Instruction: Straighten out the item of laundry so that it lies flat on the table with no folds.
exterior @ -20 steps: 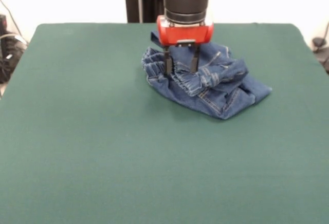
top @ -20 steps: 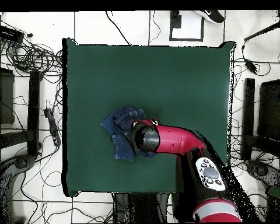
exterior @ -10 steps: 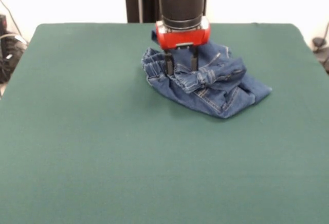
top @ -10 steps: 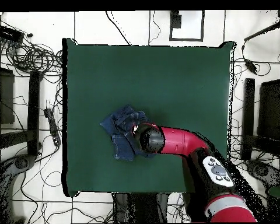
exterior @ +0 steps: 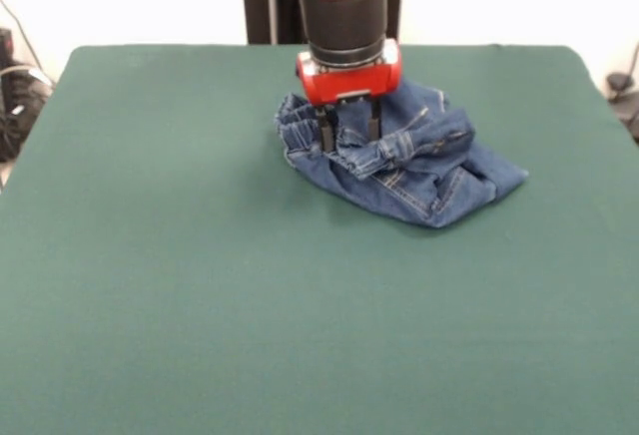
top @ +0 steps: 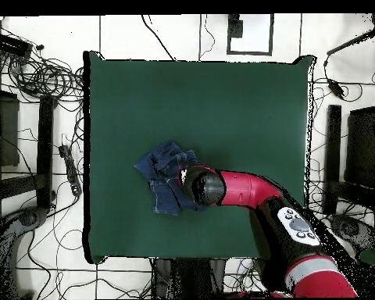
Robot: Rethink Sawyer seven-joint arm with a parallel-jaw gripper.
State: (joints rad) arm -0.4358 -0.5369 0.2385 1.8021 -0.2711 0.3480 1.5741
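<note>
Near the table's (exterior: 150, 285) far edge the jeans (exterior: 419, 161) lie crumpled; the gripper (exterior: 347, 134) stands over the gathered waistband, fingers apart astride a fold, seemingly placed to pinch and pull it flat.

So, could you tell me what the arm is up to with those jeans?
The Sawyer's gripper has come down onto the crumpled jeans at the far middle of the green table. Its two fingers stand apart, straddling the gathered waistband. The jeans are bunched and folded over, not yet flat, and nothing is lifted.
</note>
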